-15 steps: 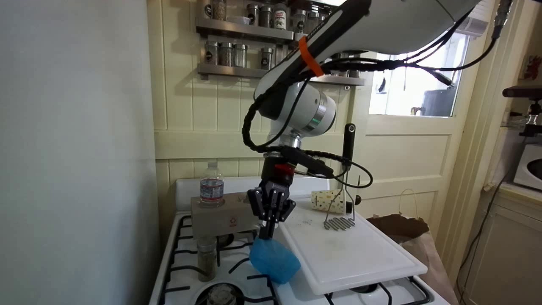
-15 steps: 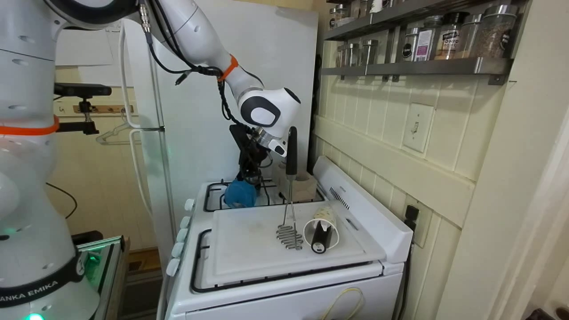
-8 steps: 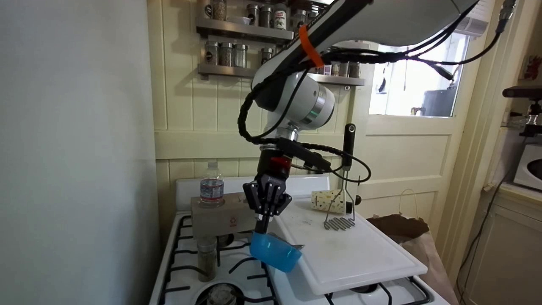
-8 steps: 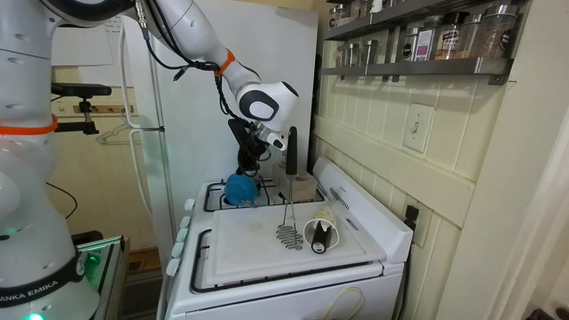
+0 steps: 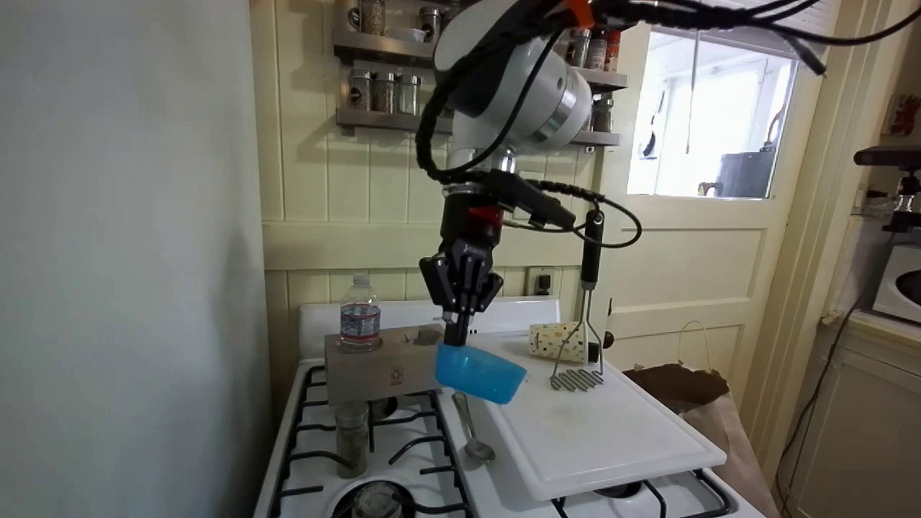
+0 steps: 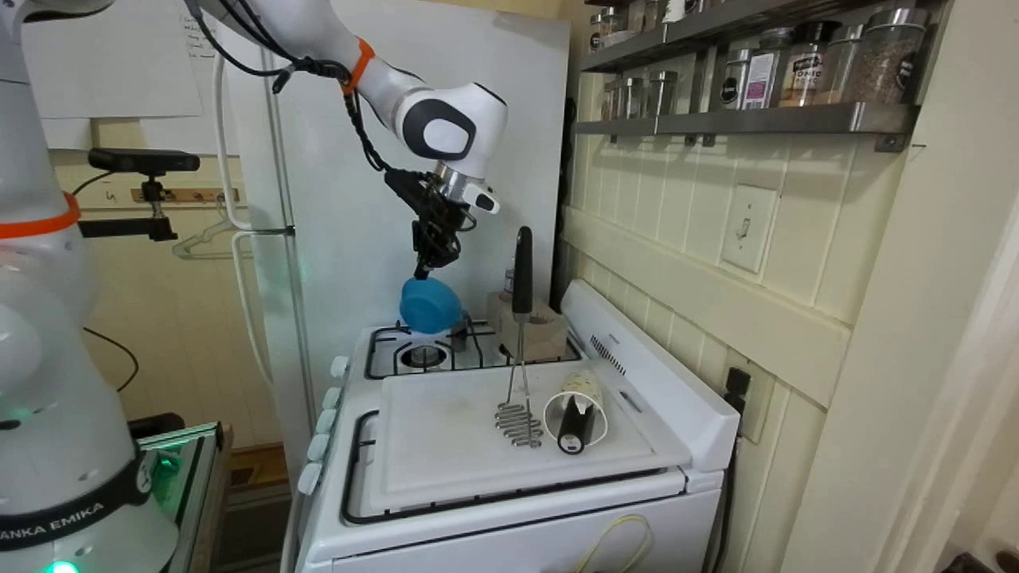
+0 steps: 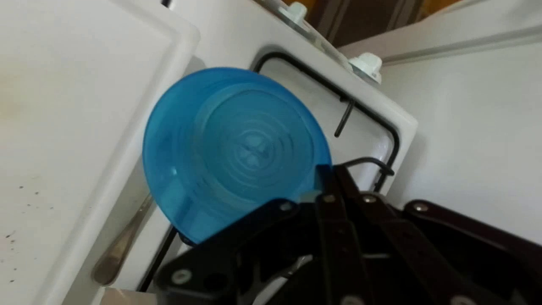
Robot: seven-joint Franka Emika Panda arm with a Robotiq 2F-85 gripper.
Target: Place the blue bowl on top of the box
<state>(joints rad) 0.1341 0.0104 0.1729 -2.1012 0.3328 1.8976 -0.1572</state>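
Note:
The blue bowl [image 5: 478, 374] hangs tilted in the air above the stove, also seen in an exterior view [image 6: 431, 306]. My gripper [image 5: 455, 341] is shut on its rim, and it shows above the bowl in an exterior view [image 6: 422, 274]. In the wrist view the fingertips [image 7: 331, 168] pinch the bowl's edge, with the bowl's inside [image 7: 254, 144] facing the camera. The grey-brown box [image 5: 378, 374] stands at the back of the burners, left of the bowl; it also shows in an exterior view [image 6: 541, 330]. The bowl is apart from the box.
A water bottle [image 5: 360, 316] stands on the box's left part. A glass jar [image 5: 352, 442] stands before the box. A spoon [image 5: 471, 435] lies beside the white board [image 5: 611, 432]. A masher [image 5: 592, 248] stands upright on the board near a patterned cup [image 5: 550, 342].
My gripper has lifted the bowl up and away from the burners. The spoon, earlier hidden behind the bowl, now shows on the stove. The box has not moved.

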